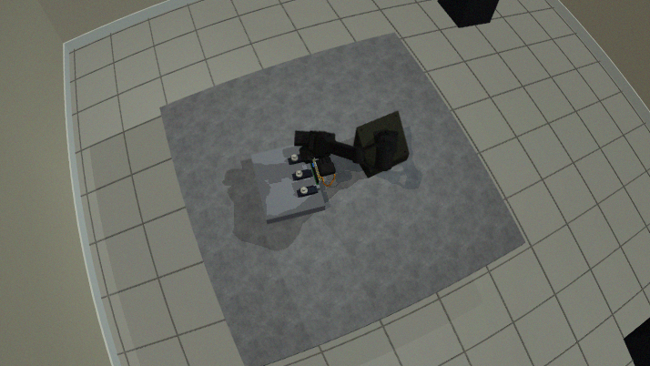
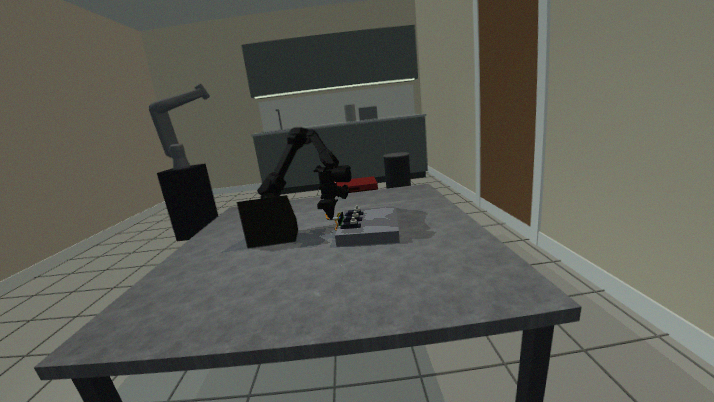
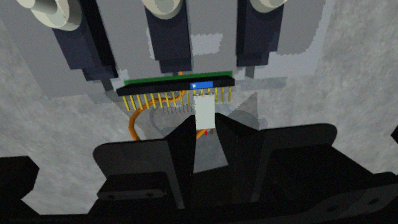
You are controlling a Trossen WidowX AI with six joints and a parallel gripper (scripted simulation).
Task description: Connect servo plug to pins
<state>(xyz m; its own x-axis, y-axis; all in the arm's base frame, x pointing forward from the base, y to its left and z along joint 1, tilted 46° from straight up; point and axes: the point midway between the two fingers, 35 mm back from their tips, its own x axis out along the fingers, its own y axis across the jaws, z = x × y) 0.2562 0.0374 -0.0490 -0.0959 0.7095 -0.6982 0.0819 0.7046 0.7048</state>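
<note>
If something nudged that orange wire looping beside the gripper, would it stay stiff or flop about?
The orange wire would probably bend and sway rather than hold firm, since it curves in a thin, loose loop. A hard tug might pull at the white plug, where it appears to lead.

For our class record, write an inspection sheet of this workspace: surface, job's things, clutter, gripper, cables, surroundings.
Surface: mottled grey tabletop.
Job's things: white plug at the pins by the blue band; full seating cannot be told; grey holder carries three dark servos.
Clutter: nothing seen.
Gripper: shut on the plug.
Cables: orange wire loops beside the plug.
Surroundings: tiled floor, red box, second arm on a black stand.
</note>
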